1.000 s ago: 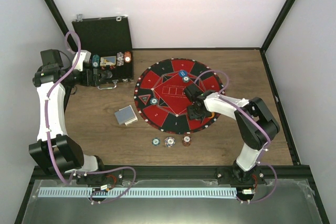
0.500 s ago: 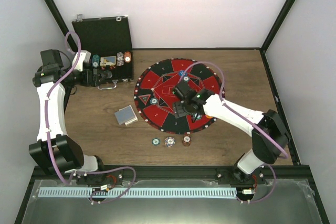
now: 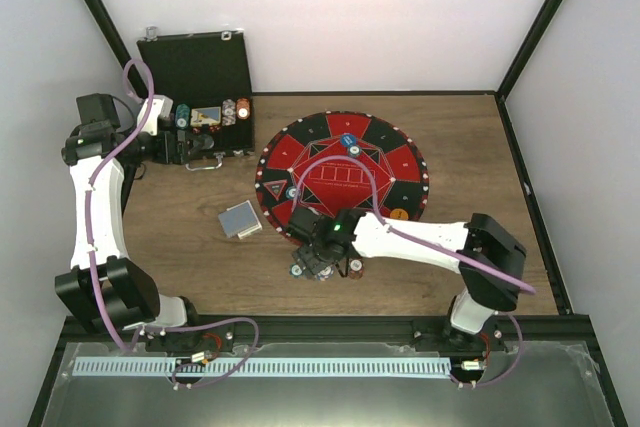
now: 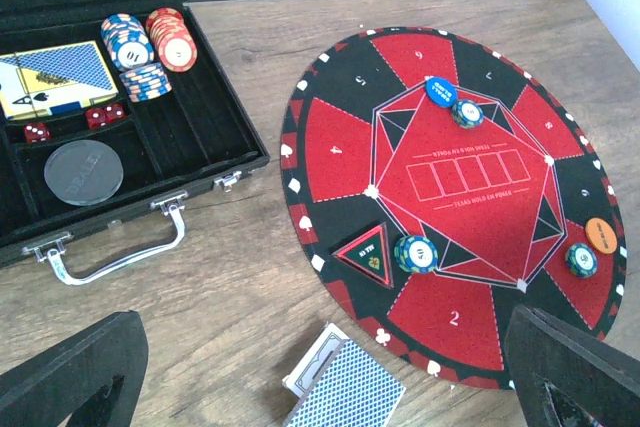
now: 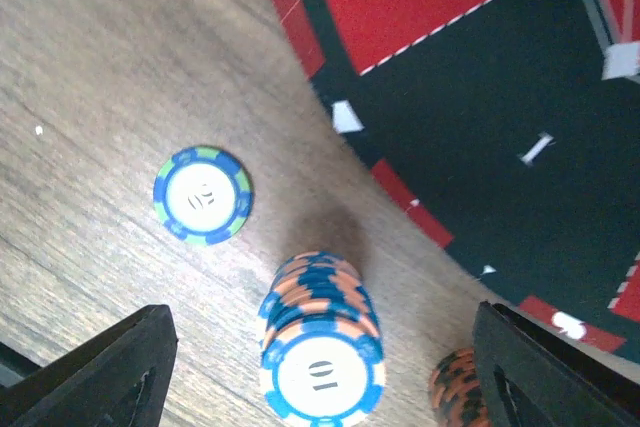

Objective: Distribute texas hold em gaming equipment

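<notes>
My right gripper (image 3: 318, 259) hangs open over the chips on the wood in front of the mat. In the right wrist view its fingers (image 5: 100, 367) straddle a white-blue-orange stack marked 10 (image 5: 320, 347) without touching it. A green chip (image 5: 202, 195) lies to its left and a brown stack (image 5: 460, 387) to its right. The card deck (image 3: 240, 219) lies left of the mat. The mat holds a blue disc (image 4: 440, 90), an orange disc (image 4: 598, 234) and three chips (image 4: 415, 253). My left gripper (image 3: 190, 145) is open and empty by the case.
The round red-and-black mat (image 3: 320, 132) fills the table's middle. The open black case (image 3: 200, 72) stands at the back left with chips (image 4: 150, 47), cards, red dice and a grey disc inside. Its metal handle (image 4: 115, 257) faces the left gripper.
My right gripper swung from over the mat's right side to the near edge, above the chips on the wood. The orange disc now shows where it had been. The left arm is still.
</notes>
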